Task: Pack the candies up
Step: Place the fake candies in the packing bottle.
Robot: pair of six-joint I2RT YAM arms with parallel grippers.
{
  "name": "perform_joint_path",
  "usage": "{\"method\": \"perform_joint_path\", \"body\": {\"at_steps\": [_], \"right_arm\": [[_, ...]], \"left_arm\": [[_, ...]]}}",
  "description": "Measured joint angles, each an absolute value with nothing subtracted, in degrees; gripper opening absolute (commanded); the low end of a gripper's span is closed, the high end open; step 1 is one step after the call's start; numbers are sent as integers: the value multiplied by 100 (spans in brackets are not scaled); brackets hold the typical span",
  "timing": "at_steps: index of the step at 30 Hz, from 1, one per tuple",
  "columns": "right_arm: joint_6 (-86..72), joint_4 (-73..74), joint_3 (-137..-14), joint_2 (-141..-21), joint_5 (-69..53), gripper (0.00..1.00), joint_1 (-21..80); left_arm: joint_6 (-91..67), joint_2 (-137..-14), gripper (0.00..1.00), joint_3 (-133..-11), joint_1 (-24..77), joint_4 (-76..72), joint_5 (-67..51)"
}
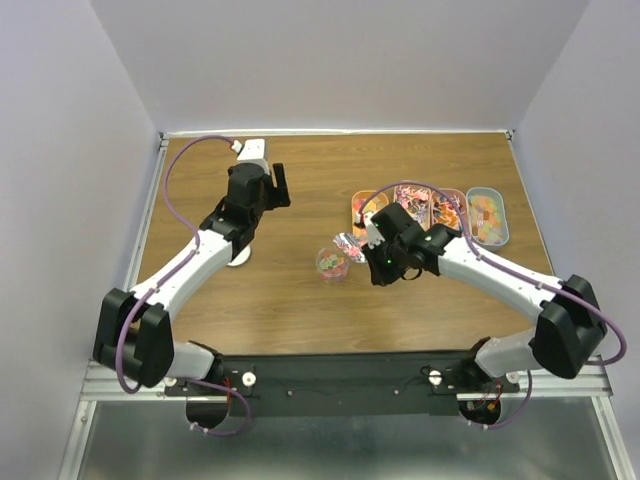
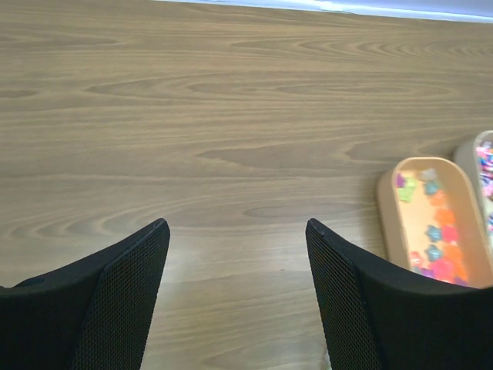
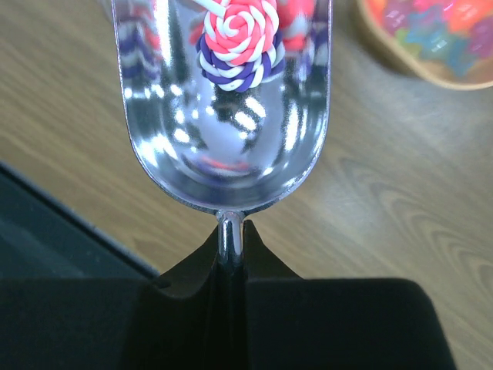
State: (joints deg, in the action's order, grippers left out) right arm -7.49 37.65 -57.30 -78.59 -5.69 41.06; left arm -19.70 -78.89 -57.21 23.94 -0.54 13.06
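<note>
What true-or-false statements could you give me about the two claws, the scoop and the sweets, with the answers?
1. The right claw grips the handle of a metal scoop. True.
2. The scoop is empty. False: a swirled pink, white and purple sweet lies in it.
3. The left claw holds a tray. False: it is open above the table, holding nothing.
4. A small cup with sweets in it stands close to the scoop. True.
</note>
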Motion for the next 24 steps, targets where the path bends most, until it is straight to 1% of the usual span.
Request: {"method": "perform_joint_path", "body": {"at_steps": [3, 9, 14, 24], "right_arm": [[-819, 4084, -5942, -8138, -720, 1, 4285], [-867, 4729, -6650, -8768, -993, 1, 4421], [-862, 5256, -7081, -9113, -1221, 1, 4438], [-899, 6145, -7542, -9531, -1520, 1, 4458]], "left_arm": [[-1846, -7581, 80, -5463, 2340, -27, 1730], [-1726, -7319, 80, -5315, 2309, -36, 2215], [-1708, -7312, 80, -5188, 2309, -36, 2342], [-1660, -7319, 80, -5148, 2309, -82, 2379]]}}
